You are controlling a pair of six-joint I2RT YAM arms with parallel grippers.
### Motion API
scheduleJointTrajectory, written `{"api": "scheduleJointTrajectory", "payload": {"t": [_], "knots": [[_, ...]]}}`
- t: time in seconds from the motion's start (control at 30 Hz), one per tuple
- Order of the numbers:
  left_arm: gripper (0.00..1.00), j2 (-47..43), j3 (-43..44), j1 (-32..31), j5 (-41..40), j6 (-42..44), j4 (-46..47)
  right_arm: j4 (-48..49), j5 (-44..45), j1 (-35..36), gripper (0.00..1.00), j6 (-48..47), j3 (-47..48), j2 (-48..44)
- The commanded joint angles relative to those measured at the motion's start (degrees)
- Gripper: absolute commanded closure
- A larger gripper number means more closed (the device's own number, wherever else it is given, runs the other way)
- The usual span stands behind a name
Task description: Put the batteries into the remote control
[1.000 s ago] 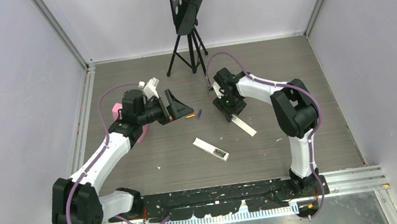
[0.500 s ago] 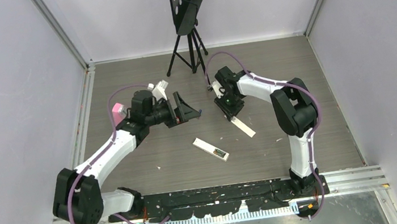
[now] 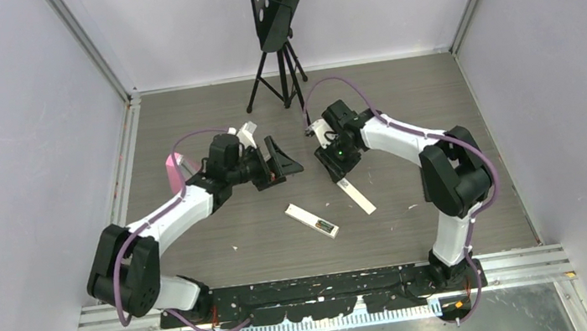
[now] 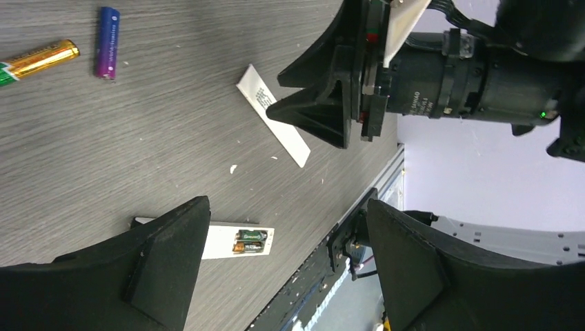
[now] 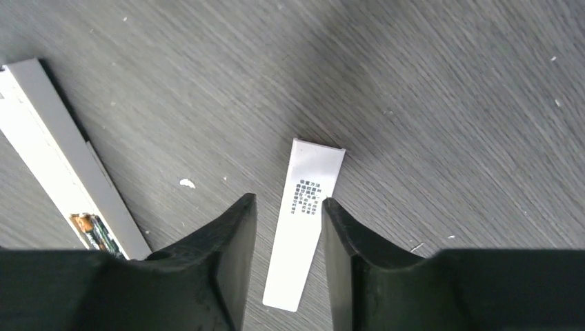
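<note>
Two batteries (image 4: 250, 241) sit in the remote control (image 3: 307, 217), so the right hand (image 5: 288, 203), narrowed astride the battery cover (image 5: 310, 179) beside the remote with its grip unclear, should pinch its long edges squarely; the left hand (image 4: 286, 205) hovers wide.

One gold battery (image 4: 41, 58) and one purple battery (image 4: 107, 41) lie loose at 10 o'clock in the left wrist view. One dark battery (image 4: 252, 236) and one reddish-brown battery (image 4: 245, 247) sit in the remote (image 3: 311, 220), making four in all. The one remote is at 6 o'clock of the bench's (image 3: 433, 89) middle, with one cover (image 5: 303, 234) at its 2 o'clock. There is one tripod (image 3: 278, 70) at 12 o'clock and one pink thing (image 3: 174, 165) at 9 o'clock. There are two arms, the left arm (image 3: 169, 214) and the right arm (image 3: 404, 133).
</note>
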Motion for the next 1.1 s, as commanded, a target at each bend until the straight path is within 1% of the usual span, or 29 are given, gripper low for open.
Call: {"api": "scheduleJointTrajectory", "payload": {"t": [0.0,0.1,0.13,0.27,0.33,0.43,0.63,0.73,0.87,1.07], "knots": [[0.15,1.6,-0.3,-0.5,-2.4,-0.9,3.5,2.0,3.4,0.8,0.5,1.8,0.6,-0.8],[0.15,2.2,-0.5,-0.6,-2.5,-1.0,4.0,2.4,8.5,1.9,0.37,3.5,1.6,1.4],[0.15,2.3,-0.5,-0.6,-2.5,-1.1,4.1,2.4,9.2,2.3,0.34,3.7,2.0,2.3],[0.15,2.5,-0.3,-0.6,-2.4,-0.9,4.1,2.3,10.4,2.5,0.33,4.8,3.4,5.1],[0.15,2.6,-0.2,-0.6,-2.1,-0.8,4.1,2.2,10.2,2.5,0.35,5.0,3.9,5.7],[0.15,3.1,-0.1,-0.7,-1.7,-0.8,4.1,1.9,10.1,2.5,0.41,4.9,4.9,6.7],[0.15,3.6,0.1,-1.0,-1.6,-1.0,4.4,0.7,11.0,2.4,0.59,5.2,6.6,9.6],[0.15,3.5,-0.1,-1.1,-1.6,-1.0,4.3,0.7,10.7,2.2,0.65,5.6,6.4,9.9],[0.15,3.8,-0.3,-1.2,-1.6,-1.3,4.8,2.7,9.2,2.2,0.67,5.9,4.4,7.4],[0.15,4.5,-0.9,-1.4,-1.4,-2.7,6.7,4.8,5.3,2.3,0.65,5.8,1.5,1.2]]}}
